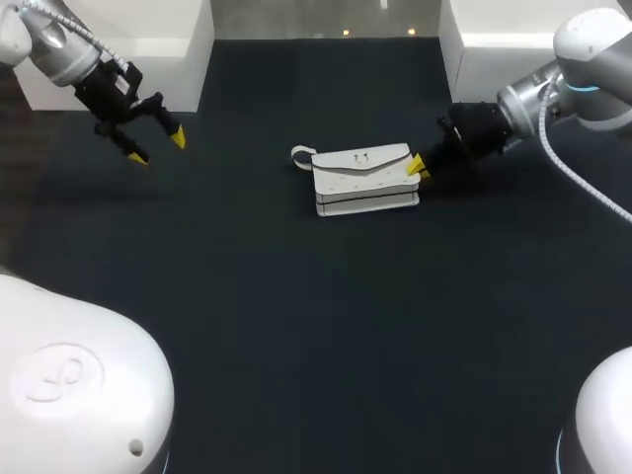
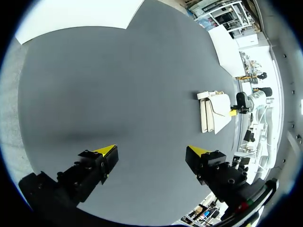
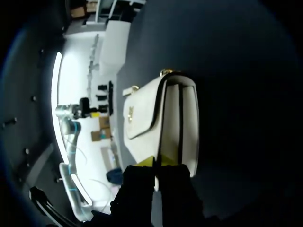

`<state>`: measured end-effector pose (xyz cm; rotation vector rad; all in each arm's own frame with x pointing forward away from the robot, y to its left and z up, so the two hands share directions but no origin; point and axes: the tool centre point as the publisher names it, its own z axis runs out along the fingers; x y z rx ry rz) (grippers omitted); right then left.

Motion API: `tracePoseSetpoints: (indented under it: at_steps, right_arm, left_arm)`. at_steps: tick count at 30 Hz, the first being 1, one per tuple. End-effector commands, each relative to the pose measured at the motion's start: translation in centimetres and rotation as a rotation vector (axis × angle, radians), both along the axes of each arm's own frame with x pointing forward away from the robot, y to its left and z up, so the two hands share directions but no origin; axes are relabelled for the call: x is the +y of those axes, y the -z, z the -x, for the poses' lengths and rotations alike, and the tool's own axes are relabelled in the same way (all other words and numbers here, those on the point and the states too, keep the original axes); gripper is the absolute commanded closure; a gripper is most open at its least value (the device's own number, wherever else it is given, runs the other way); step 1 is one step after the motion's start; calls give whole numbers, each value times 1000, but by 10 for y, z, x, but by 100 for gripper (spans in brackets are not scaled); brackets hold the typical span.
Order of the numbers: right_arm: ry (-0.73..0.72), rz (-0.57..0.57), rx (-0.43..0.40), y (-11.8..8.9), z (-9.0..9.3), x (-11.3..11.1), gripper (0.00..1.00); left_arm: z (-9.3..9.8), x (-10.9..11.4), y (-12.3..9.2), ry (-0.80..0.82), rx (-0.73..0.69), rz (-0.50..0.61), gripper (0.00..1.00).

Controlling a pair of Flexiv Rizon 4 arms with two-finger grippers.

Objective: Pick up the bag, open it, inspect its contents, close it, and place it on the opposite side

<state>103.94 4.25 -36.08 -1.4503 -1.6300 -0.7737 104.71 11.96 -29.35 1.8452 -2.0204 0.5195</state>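
Barely begun: the bag (image 1: 361,178) lies shut on the surface (image 1: 316,326) at the frame's centre, my right fingers (image 1: 415,165) pinching its right end, left fingers (image 1: 178,139) spread empty at upper left.

Left gripper (image 1: 157,149), fingers spread, hangs well left of the bag (image 1: 363,178); right gripper (image 1: 419,167) pinches its right end.

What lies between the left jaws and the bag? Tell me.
Only bare dark table lies between the left jaws and the white bag, shown in the head view.
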Motion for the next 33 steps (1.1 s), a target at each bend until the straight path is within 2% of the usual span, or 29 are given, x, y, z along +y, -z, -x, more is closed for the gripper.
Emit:
tracePoseSetpoints:
  at_steps: [1, 12, 14, 23, 33]
  right_arm:
    - [-30, -3, 17, 1, -5, 0, 100]
    - [-30, -3, 17, 1, -5, 0, 100]
    - [-30, -3, 17, 1, -5, 0, 100]
    - [0, 91, -13, -2, -23, -62, 100]
    - [-35, 128, -29, 1, -46, -141, 100]
  left_arm:
    - [1, 0, 1, -2, -2, 0, 0]
    - [1, 0, 1, -2, -2, 0, 0]
    - [0, 3, -1, 16, -14, -60, 0]
    - [2, 38, -13, 54, -60, -241, 0]
    - [0, 72, -2, 40, -110, -356, 0]
